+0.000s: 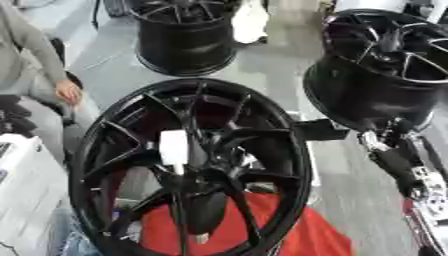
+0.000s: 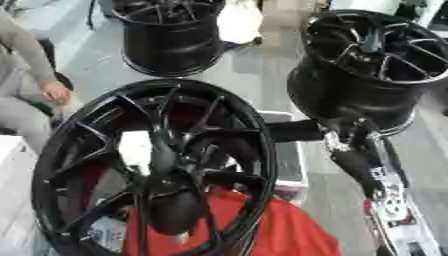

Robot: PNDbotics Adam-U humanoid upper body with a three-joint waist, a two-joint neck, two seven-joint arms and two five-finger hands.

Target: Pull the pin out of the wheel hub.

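Note:
A big black spoked wheel (image 1: 96, 145) stands in the middle, over a red cloth (image 1: 306, 240). Its spokes meet at a dark hub (image 1: 203, 172). A white oblong piece (image 1: 173, 147) sits among the spokes just up and left of the hub; I cannot tell whether it is the pin. A thick dark shape (image 1: 207, 210) runs down from the hub to a small pale tip. My right arm (image 2: 367, 172) comes up from the lower right. Its hand (image 2: 346, 129) lies beside a black block (image 2: 293, 131) at the wheel's right rim, blurred. My left hand does not show.
A second black wheel (image 2: 350, 95) stands at the upper right, close above my right hand. A third wheel (image 1: 184, 45) is at the top centre. A seated person's hand (image 1: 67, 92) rests at the left edge. A white box (image 1: 26, 200) is at the lower left.

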